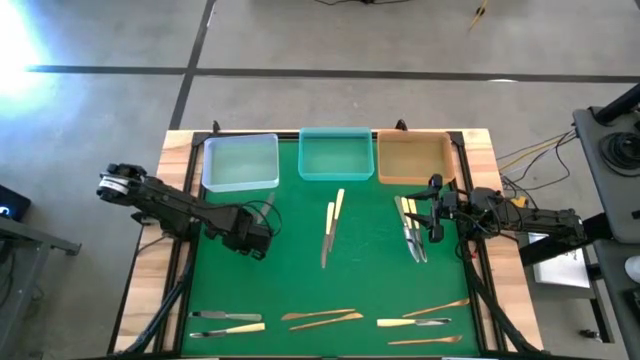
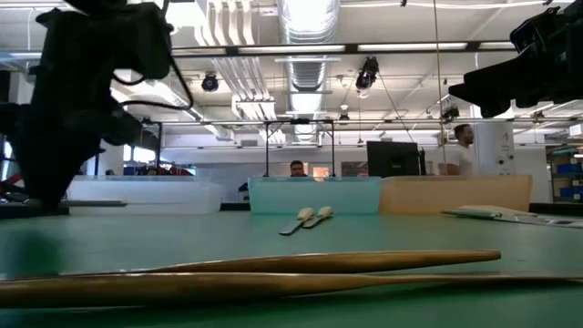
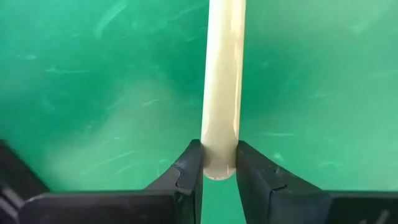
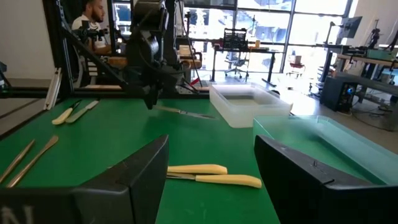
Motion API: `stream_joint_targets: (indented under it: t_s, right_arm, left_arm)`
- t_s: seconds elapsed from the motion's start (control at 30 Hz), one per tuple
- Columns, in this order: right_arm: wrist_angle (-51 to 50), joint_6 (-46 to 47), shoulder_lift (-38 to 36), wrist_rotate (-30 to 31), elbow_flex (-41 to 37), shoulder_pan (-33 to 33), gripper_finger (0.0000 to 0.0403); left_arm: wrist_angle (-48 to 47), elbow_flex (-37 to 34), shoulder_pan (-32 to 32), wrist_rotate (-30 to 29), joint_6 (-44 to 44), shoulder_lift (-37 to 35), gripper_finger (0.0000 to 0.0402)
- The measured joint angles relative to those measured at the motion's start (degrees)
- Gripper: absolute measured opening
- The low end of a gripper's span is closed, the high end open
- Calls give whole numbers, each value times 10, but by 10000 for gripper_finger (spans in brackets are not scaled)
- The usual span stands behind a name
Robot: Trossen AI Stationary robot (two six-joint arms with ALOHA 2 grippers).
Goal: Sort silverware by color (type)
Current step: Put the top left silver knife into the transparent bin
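My left gripper (image 1: 256, 238) stands over the table's left half, pointing down and shut on a slim pale utensil (image 3: 222, 74). The utensil looks cream in the left wrist view and grey where it sticks out of the gripper toward the clear tray (image 1: 268, 208). Other silverware lies flat on the green mat: a cream and silver pair (image 1: 330, 232) in the middle, a bunch (image 1: 412, 235) at the right, and cream, silver and tan pieces (image 1: 322, 318) along the near edge. My right gripper (image 1: 436, 215) waits open and level above the right bunch. My left gripper pinches the utensil's rounded end (image 3: 219, 134) between its two fingers (image 3: 186, 171), at their tips. The fingers come from above, pointing down, and lie across the utensil. The utensil (image 4: 181, 112) sticks out about level, lifted clear of the mat.
Three trays stand in a row at the far edge: clear (image 1: 240, 162), teal (image 1: 336, 155) and tan (image 1: 412, 158). Two long tan utensils (image 2: 273, 269) lie close to the near edge. People show in the room beyond the table.
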Motion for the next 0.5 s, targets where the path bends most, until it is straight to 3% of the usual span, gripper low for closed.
stream_joint_targets:
  t_s: [0.23,0.5]
  right_arm:
    - [0,0,0,0,0,0,231]
    - [0,0,0,0,0,0,231]
  left_arm:
    - [-1,58,-1,-22,36,-4,52]
    - [-22,107,20,-116,34,-4,52]
